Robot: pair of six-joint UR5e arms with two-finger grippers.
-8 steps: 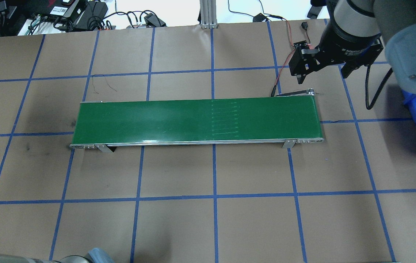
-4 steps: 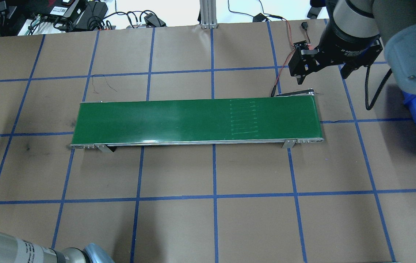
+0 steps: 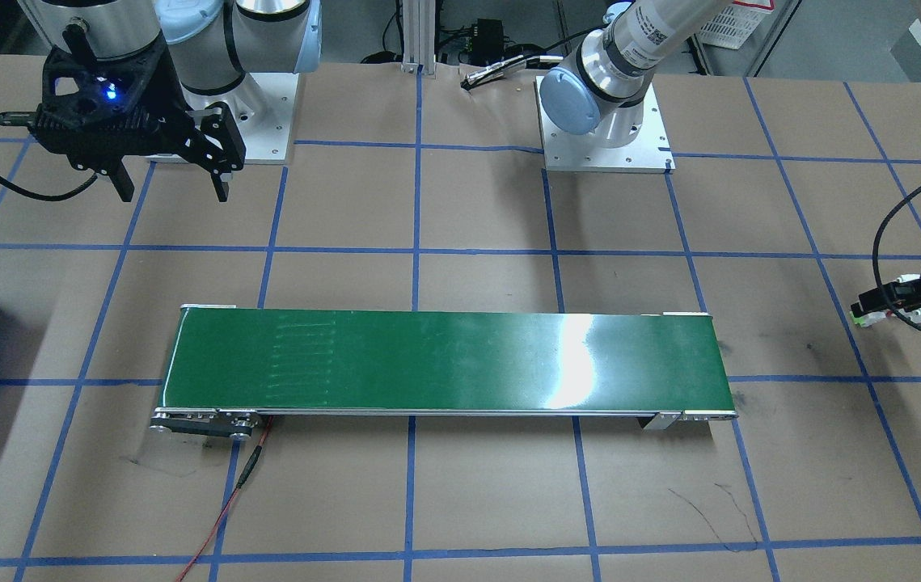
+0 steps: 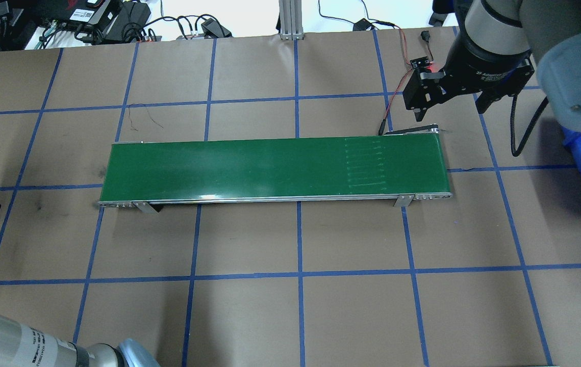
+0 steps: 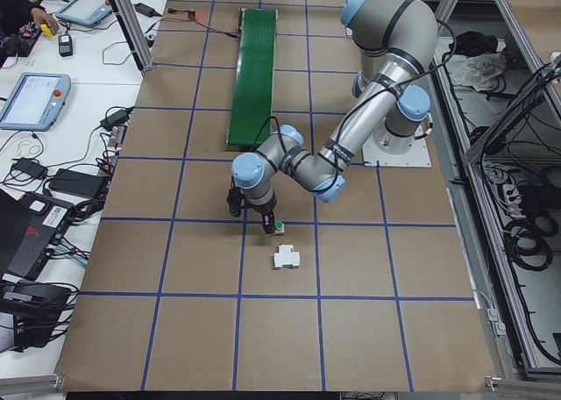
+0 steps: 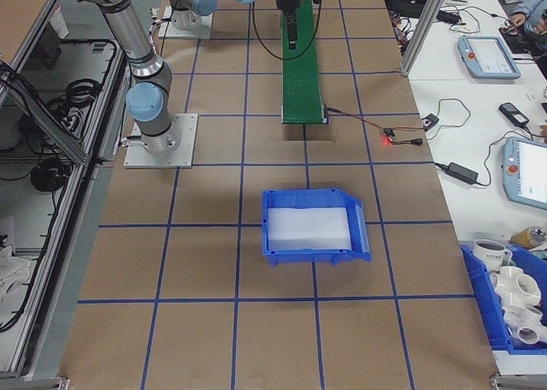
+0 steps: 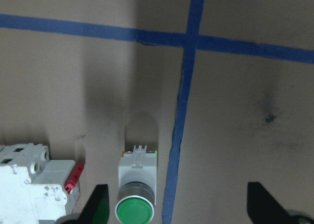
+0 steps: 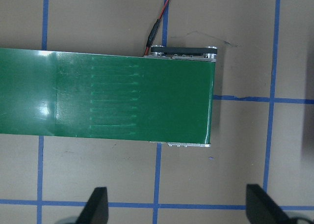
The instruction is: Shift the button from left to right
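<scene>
Brown paper crossed by blue tape lines covers our table (image 4: 249,316), and a long green conveyor belt (image 4: 270,168) lies across its middle. Our left gripper (image 7: 174,207) hangs with its two black fingers spread wide and holds nothing; the small white push-button unit with a round bright-green cap (image 7: 137,187) lies on the paper between those fingers, close to one finger (image 7: 98,207) and not clearly touching it, at the table's left end. A white boxy block with red parts (image 7: 34,182) sits just beside the button. Our right gripper (image 4: 453,104) hovers over the belt's right end, fingers also spread and empty. An open blue plastic bin (image 6: 312,227) stands on the paper beyond that end, showing only a white inside.
</scene>
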